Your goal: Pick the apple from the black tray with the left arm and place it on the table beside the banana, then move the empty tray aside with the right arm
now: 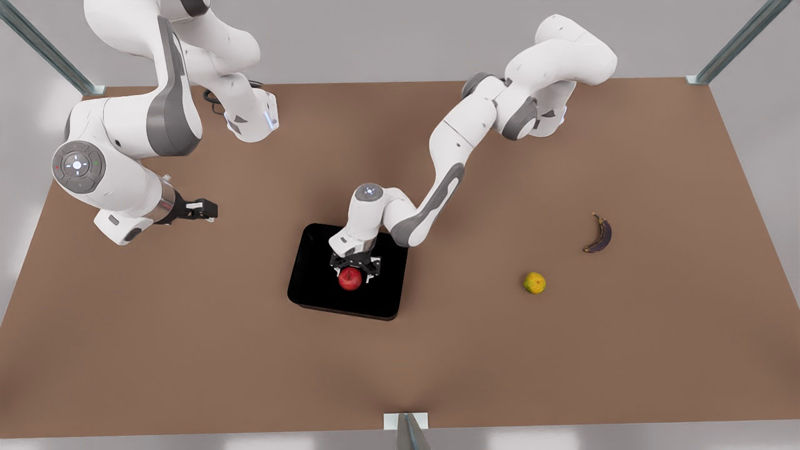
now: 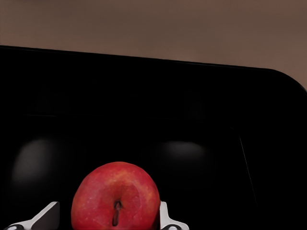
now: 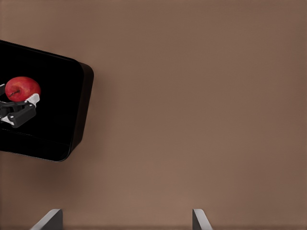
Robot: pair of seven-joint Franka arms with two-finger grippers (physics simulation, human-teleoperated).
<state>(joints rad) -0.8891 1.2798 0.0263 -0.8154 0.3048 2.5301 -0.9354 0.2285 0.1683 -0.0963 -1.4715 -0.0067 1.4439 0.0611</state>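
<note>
The red apple (image 1: 350, 279) (image 2: 115, 196) lies in the black tray (image 1: 312, 275) (image 2: 192, 120) at the middle of the brown table (image 1: 500, 362). My left gripper (image 1: 355, 274) (image 2: 109, 213) reaches down into the tray, its fingers (image 2: 164, 214) still open around the apple. The dark banana (image 1: 599, 234) lies on the table far toward the front view's right. My right gripper (image 1: 211, 209) (image 3: 127, 220) waits open above the table at the front view's left, holding nothing. From there I see the tray (image 3: 57, 96) and the apple (image 3: 22, 88) off to one side.
A yellow-orange round fruit (image 1: 534, 282) lies on the table between the tray and the banana, nearer the front edge. Metal posts (image 1: 406, 431) stand at the table's edges. Bare tabletop surrounds the tray on all sides.
</note>
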